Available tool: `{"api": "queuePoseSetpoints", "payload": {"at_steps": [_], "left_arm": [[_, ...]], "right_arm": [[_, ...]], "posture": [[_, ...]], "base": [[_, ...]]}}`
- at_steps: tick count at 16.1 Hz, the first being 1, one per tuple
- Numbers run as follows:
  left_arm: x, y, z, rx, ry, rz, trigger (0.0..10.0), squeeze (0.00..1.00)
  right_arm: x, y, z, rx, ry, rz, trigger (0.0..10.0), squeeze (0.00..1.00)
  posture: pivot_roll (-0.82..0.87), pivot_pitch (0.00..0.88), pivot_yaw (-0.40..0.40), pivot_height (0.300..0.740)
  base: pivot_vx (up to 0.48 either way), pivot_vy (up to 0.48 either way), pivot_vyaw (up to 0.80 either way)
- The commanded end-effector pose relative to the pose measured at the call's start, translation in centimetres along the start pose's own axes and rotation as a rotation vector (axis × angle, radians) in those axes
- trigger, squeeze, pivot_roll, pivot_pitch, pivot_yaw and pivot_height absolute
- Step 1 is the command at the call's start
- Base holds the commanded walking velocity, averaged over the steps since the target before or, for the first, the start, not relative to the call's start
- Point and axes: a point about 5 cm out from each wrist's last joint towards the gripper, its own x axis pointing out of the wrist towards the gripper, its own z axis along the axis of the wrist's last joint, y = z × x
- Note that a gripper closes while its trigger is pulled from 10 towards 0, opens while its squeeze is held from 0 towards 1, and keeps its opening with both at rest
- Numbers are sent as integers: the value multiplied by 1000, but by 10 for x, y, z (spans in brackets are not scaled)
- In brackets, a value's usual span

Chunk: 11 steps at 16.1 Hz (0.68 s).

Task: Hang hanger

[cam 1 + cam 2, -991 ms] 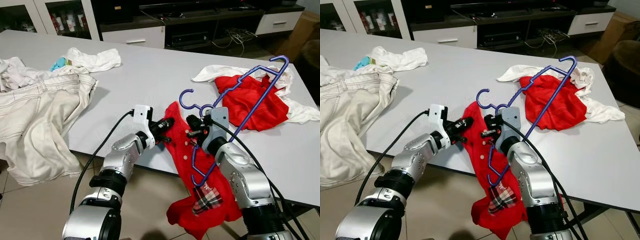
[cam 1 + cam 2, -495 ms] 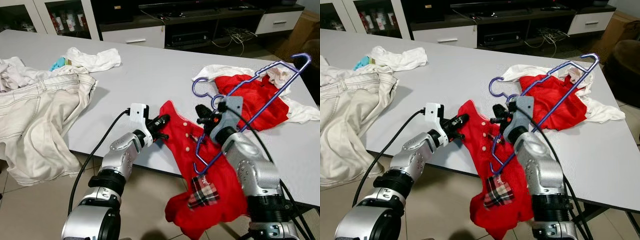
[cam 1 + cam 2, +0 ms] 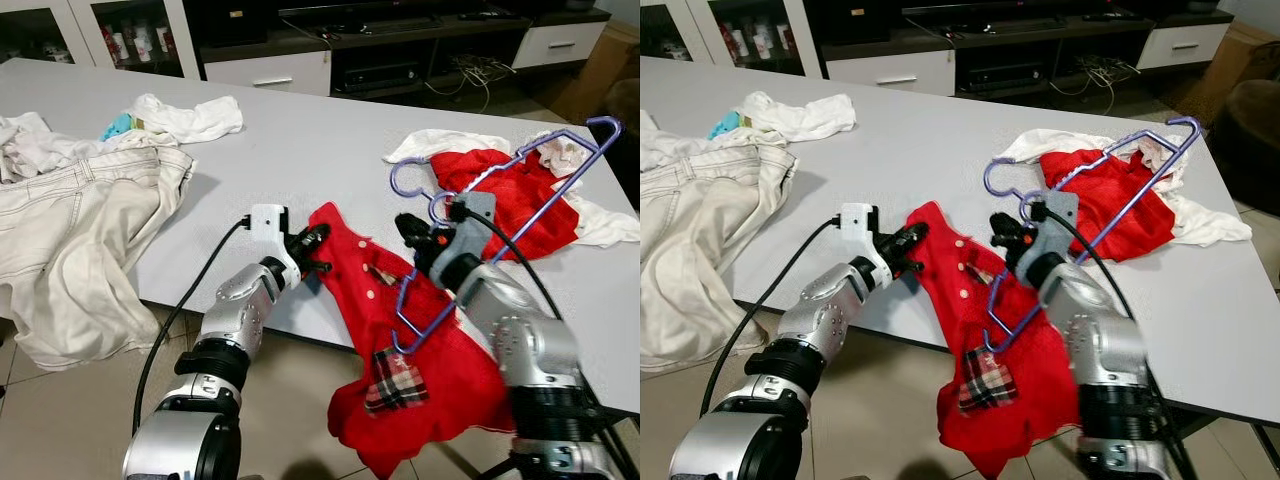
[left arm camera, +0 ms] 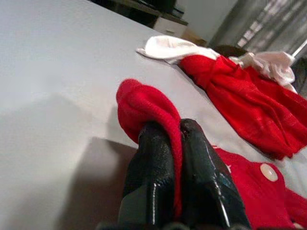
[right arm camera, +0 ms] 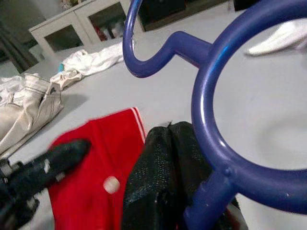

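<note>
A blue plastic hanger [image 5: 204, 96] is held just below its hook by my right gripper [image 3: 417, 232], which is shut on it above the table's front right part. The hanger tilts, its far corner raised over the right side of the table. A red buttoned garment [image 3: 355, 270] with a plaid patch [image 3: 395, 380] drapes over the table's front edge beneath it. The hanger's lower end lies against this garment. My left gripper [image 3: 313, 242] is shut on the garment's upper edge, and red cloth is pinched between its fingertips [image 4: 158, 139].
A second red garment [image 3: 510, 205] lies on white cloth [image 3: 605, 228] at the right of the grey table [image 3: 300, 150]. Beige jeans [image 3: 70, 230] hang over the front edge at the left, with white clothes [image 3: 190, 118] behind them. A TV cabinet [image 3: 270, 70] stands beyond the table.
My right gripper has lifted the hanger and carried it to the right, away from the left gripper. My left gripper has drawn the garment's edge slightly left, and the garment is spread wider.
</note>
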Motion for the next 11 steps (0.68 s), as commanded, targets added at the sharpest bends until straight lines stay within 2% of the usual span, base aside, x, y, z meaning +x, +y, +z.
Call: {"api": "queuePoseSetpoints", "payload": {"at_steps": [1, 3, 5, 6, 8, 11], "left_arm": [[2, 3, 12, 6, -40, 20, 0, 0], [3, 6, 19, 8, -67, 45, 0, 0], [3, 9, 28, 20, -97, 62, 0, 0], [3, 11, 30, 24, -103, 66, 0, 0], [-3, 31, 54, 76, -137, 114, 0, 0], [-3, 34, 66, 102, -154, 119, 0, 0]], "right_arm": [[-4, -1, 5, -7, -9, 6, 10000, 0], [-12, -19, 2, -41, 34, -29, 10000, 0], [-14, -27, 4, -63, 48, -70, 10000, 0], [-15, -28, 4, -67, 51, -76, 10000, 0], [-14, -24, -1, -116, 77, -60, 10000, 0], [-13, -17, -9, -152, 129, -10, 10000, 0]], "posture": [[-77, 0, 2, 740], [-79, 0, 5, 740], [-80, 0, 9, 740], [-80, 0, 9, 740], [-77, 0, 9, 740], [-76, 0, 13, 740]], "base": [[0, 0, 0], [0, 0, 0], [0, 0, 0], [0, 0, 0], [0, 0, 0], [0, 0, 0]]}}
